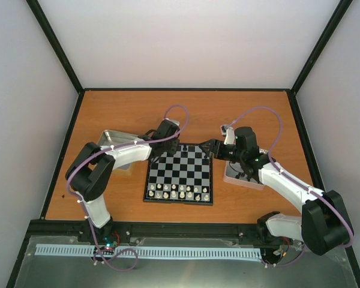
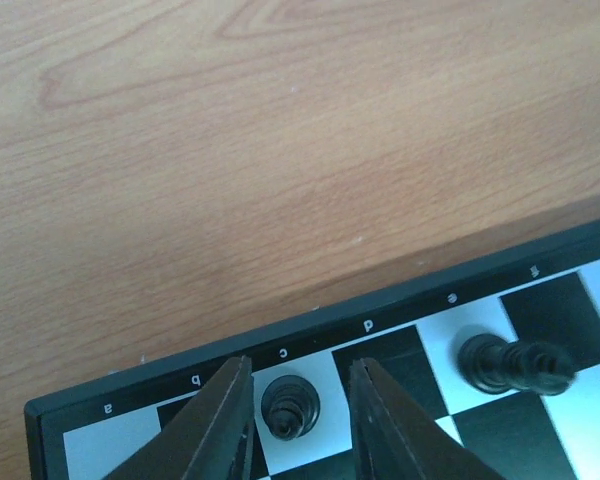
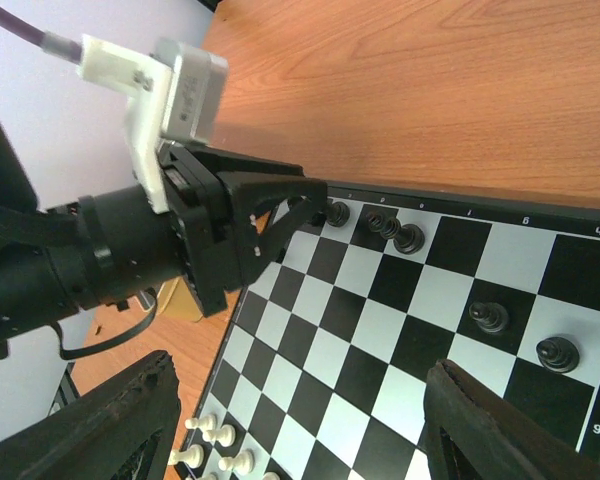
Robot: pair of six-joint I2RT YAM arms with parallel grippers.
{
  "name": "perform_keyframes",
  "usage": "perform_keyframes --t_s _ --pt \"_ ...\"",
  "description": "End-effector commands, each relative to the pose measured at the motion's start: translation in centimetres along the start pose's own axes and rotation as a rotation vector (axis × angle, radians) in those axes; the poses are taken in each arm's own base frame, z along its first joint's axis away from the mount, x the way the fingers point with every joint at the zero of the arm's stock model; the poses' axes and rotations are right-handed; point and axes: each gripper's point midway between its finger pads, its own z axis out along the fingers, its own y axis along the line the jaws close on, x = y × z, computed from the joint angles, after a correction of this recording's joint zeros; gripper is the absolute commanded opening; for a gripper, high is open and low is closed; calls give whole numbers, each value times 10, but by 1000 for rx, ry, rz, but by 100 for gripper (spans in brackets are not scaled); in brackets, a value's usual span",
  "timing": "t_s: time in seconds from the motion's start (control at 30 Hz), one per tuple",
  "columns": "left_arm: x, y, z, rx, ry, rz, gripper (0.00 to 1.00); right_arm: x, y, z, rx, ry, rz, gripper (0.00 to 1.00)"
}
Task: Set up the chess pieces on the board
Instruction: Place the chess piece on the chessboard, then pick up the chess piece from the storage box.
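Straddling a black chess piece (image 2: 290, 406) at the upper left edge of the board (image 1: 186, 168), left gripper (image 2: 300, 372) slightly parted, not touching it, right gripper (image 3: 300, 400) spread wide near its upper right corner

I'm reading tiny white letters on the board's (image 2: 410, 305) black border: a, c, d, e. The marks on the side edge are too blurred for me.

Hidden and cut off
From above, the left gripper (image 1: 171, 146) covers the board's (image 1: 180, 171) far-left corner, and the right arm (image 1: 285, 182) hides most of the right tray (image 1: 245, 180). The white pieces (image 1: 174, 194) are too small to tell apart. The left wrist view cuts the board at bottom and right.
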Motion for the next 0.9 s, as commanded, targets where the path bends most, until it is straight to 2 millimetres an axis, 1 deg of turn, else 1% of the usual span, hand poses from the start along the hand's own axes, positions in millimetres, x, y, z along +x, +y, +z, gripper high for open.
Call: perform_keyframes --t_s 0.0,0.1,0.2,0.23,0.3,0.37,0.4,0.47,0.5,0.57,0.63,0.67,0.73,0.77,0.87 --pt "-36 -1 -28 31 -55 -48 30 -1 -4 -2 14 -8 7 67" --pt "-44 1 -38 59 -68 -83 34 -1 -6 -2 27 -11 16 67" --pt "-49 13 -46 59 -61 -136 36 -2 -13 -5 71 -14 31 67" --pt "-48 17 -49 60 -52 -152 36 -3 -18 -6 109 -15 39 67" --pt "-48 26 -57 64 -48 -190 36 -6 -37 -15 244 -17 57 66" --pt "-47 36 -68 65 -53 -235 36 -9 -62 -32 423 -27 80 65" --pt "-49 41 -78 67 -71 -259 37 -9 -78 -47 549 -34 88 65" --pt "-44 50 -92 55 -92 -280 38 -9 -99 -72 724 -41 97 65" --pt "-44 53 -100 55 -110 -284 41 -8 -109 -83 798 -41 102 64" --pt "-43 54 -113 69 -147 -283 43 -2 -126 -103 921 -29 123 64" --pt "-43 53 -125 95 -186 -282 45 5 -142 -114 985 -15 146 65" --pt "-44 51 -130 113 -206 -280 46 9 -150 -116 1003 -1 142 65" --pt "-45 47 -138 149 -238 -274 47 9 -161 -118 1022 5 112 65" --pt "-47 44 -141 170 -251 -272 47 8 -165 -114 1012 16 90 65" --pt "-49 35 -145 226 -262 -263 48 12 -170 -93 913 93 49 64"
